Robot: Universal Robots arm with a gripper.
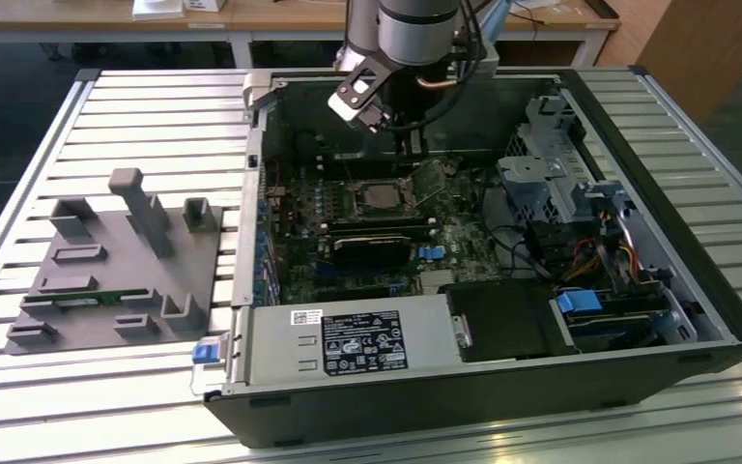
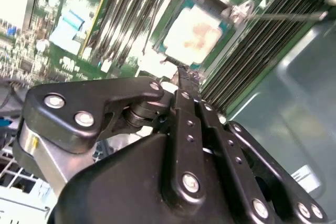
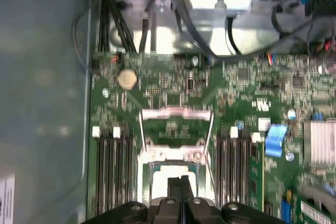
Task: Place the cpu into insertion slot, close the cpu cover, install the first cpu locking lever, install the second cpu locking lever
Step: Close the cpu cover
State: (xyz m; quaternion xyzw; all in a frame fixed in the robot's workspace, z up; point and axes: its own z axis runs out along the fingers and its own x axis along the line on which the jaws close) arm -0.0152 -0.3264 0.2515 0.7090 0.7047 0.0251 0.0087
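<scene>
Both fingers (image 3: pixel 174 190) were pressed together, pinching nothing I could see, my gripper (image 2: pixel 185 73) hanging over one edge of the cpu (image 2: pixel 197 32), which lay in the insertion slot (image 1: pixel 351 197). Its cpu cover (image 3: pixel 176 113) stood open just beyond. Memory slots (image 3: pixel 113 171) hemmed the insertion slot on both sides; the case wall (image 2: pixel 299 77) rose close, leaving little room on that flank.
</scene>
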